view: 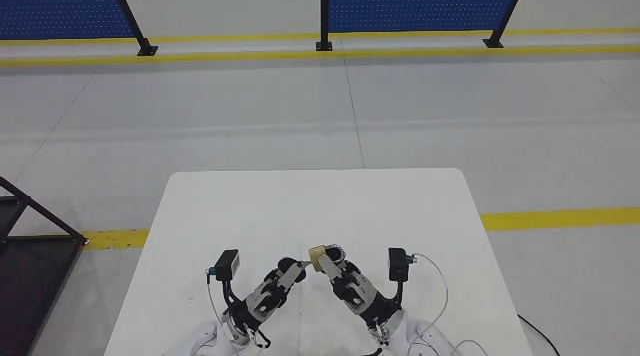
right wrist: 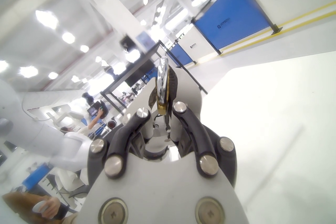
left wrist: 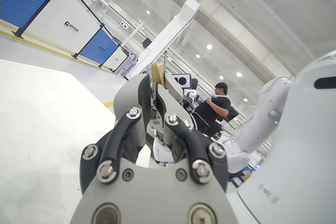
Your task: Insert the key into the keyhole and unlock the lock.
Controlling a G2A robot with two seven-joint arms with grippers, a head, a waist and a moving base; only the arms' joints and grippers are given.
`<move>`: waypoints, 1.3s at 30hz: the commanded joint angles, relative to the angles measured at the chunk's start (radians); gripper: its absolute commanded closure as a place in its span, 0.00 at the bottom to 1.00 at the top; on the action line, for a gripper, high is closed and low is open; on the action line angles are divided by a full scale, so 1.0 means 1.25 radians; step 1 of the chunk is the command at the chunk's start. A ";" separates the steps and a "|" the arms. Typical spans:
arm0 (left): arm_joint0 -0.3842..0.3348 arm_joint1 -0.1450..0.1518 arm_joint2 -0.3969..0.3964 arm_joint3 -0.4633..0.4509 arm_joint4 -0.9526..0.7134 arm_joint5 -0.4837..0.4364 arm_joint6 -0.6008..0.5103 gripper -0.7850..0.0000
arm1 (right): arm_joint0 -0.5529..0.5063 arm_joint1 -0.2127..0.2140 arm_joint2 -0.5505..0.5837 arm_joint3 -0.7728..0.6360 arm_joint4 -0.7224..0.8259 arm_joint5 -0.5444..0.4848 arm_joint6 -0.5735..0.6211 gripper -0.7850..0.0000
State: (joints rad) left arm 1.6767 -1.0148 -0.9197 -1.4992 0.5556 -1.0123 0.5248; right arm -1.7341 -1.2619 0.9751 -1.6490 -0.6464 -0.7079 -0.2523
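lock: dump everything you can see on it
The lock is a small padlock with a brass-coloured body and a shiny silver shackle. It is held above the white table, near the table's near edge, clamped edge-on in the right gripper. The left gripper, shut on the key, meets it tip to tip. The key points at the lock body, but whether it has entered the keyhole is hidden, as is whether the shackle is latched.
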 commanded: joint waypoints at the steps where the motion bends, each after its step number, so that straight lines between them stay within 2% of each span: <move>1: -0.001 0.001 0.001 0.001 0.002 0.000 0.002 0.91 | 0.000 0.000 -0.001 0.000 0.001 0.001 0.001 1.00; 6: -0.002 0.003 0.004 0.004 0.007 0.000 0.008 1.00 | 0.002 0.000 -0.003 0.000 -0.005 0.006 0.004 1.00; 20: -0.007 0.004 0.004 0.014 0.038 0.000 0.027 1.00 | 0.007 0.000 -0.012 0.000 -0.025 0.025 0.019 1.00; 29: -0.001 -0.005 -0.018 0.027 0.133 0.003 0.087 1.00 | 0.008 0.001 -0.013 -0.001 -0.028 0.029 0.021 1.00; 39: 0.009 -0.026 -0.026 0.030 0.293 0.096 0.200 1.00 | 0.009 0.003 -0.016 -0.001 -0.034 0.035 0.025 1.00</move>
State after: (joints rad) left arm 1.6878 -1.0451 -0.9548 -1.4648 0.9030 -0.9014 0.7631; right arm -1.7238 -1.2588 0.9561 -1.6503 -0.6880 -0.6652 -0.2221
